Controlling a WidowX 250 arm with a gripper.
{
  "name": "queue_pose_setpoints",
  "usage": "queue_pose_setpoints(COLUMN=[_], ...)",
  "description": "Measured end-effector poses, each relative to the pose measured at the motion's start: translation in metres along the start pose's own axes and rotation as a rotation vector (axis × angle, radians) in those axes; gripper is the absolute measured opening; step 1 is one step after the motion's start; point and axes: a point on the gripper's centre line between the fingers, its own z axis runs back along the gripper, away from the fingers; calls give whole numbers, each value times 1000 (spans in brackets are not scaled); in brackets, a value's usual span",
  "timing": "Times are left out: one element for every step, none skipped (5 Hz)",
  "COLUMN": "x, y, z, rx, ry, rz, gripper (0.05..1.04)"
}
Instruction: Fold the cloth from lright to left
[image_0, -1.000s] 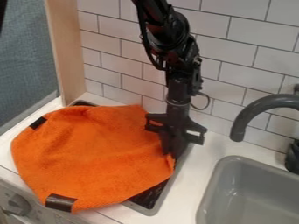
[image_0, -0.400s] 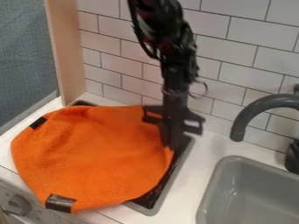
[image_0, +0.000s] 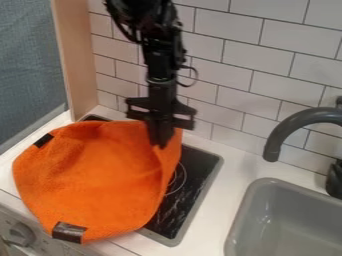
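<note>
We find the gripper (image_0: 160, 143) closed on the right-hand edge of the orange cloth (image_0: 100, 175), at its far part towards the tiled wall (image_0: 267, 60), with the fabric drawn up around the fingertips. The cloth lies over the left part of the black stove top (image_0: 195, 172) and onto the white desk (image_0: 217, 200), with one dark patch (image_0: 43, 140) at its left edge and another dark patch (image_0: 69, 232) at its near edge. A strip of stove top is bare to the right of it. We judge the fold to be in its opening stage: the right edge is raised, but no layer lies flat over the left half. Our chief concern is the hold, which appears to take in only a small piece of the edge; a quick or high pull could let it slip free. The near right side hangs behind the grasped point, so a straight move left may turn the fold into a diagonal one or leave a bunched ridge. We also note that nothing visible pins the left half, and dragging at low height could slide the whole cloth. We advise lifting clear before carrying left, and letting go only once the edge is laid down.
</note>
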Motion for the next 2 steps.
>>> queue_pose_setpoints(x=[-3,-7], y=[26,51], z=[-2,-4], rx=[26,64], ry=[11,12], rz=[21,52], gripper=[52,51])
